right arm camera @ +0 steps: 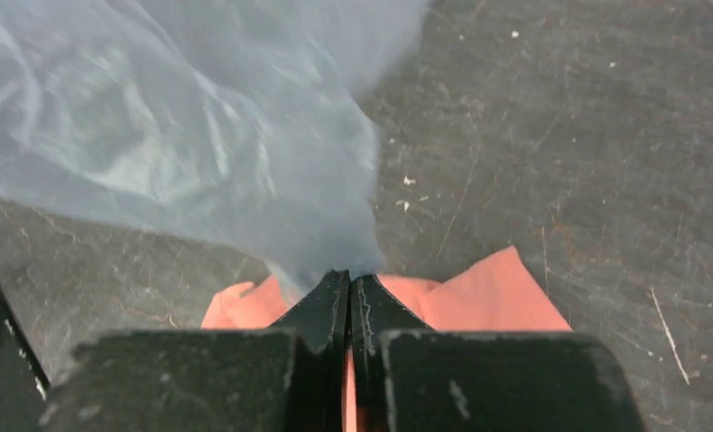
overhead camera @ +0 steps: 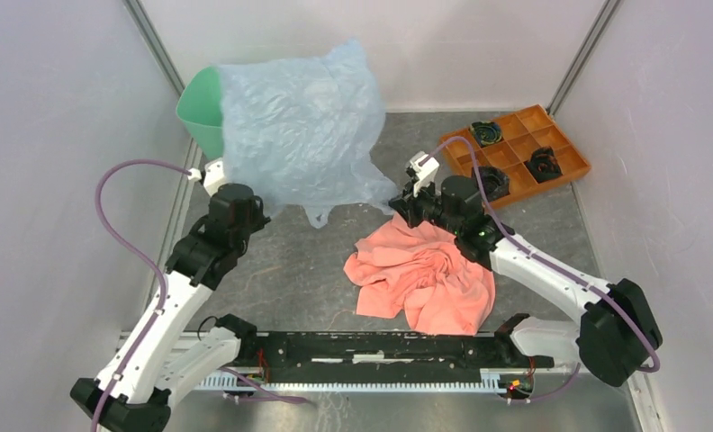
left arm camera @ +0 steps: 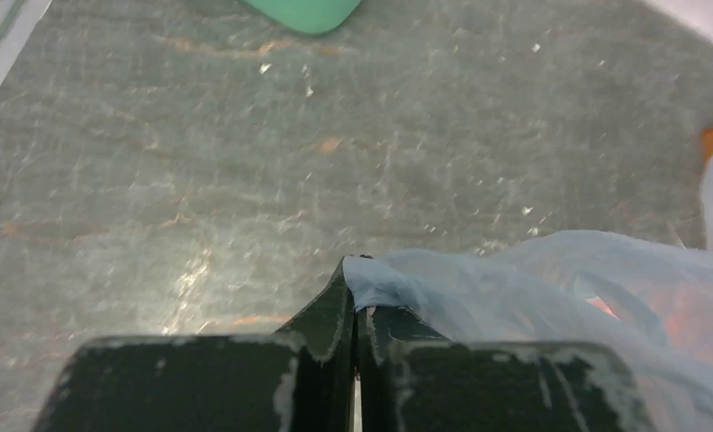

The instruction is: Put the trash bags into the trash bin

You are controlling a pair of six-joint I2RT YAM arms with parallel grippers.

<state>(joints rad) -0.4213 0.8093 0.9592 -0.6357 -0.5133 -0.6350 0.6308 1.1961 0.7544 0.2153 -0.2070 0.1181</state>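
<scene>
The pale blue-grey trash bag (overhead camera: 299, 126) hangs spread out in the air, draped over most of the mint-green trash bin (overhead camera: 200, 108) at the back left. My left gripper (overhead camera: 265, 214) is shut on the bag's lower left edge; in the left wrist view the film (left arm camera: 551, 288) runs out of the closed tips (left arm camera: 358, 270) to the right. My right gripper (overhead camera: 396, 200) is shut on the bag's lower right corner, and the bag (right arm camera: 173, 135) fans up and left from its tips (right arm camera: 349, 274). Only a corner of the bin (left arm camera: 303, 13) shows at the top of the left wrist view.
A crumpled salmon-pink cloth (overhead camera: 425, 274) lies on the grey table under and in front of the right gripper, also seen as the cloth (right arm camera: 488, 297) below its fingers. An orange compartment tray (overhead camera: 519, 153) with dark parts sits at the back right. White walls enclose the workspace.
</scene>
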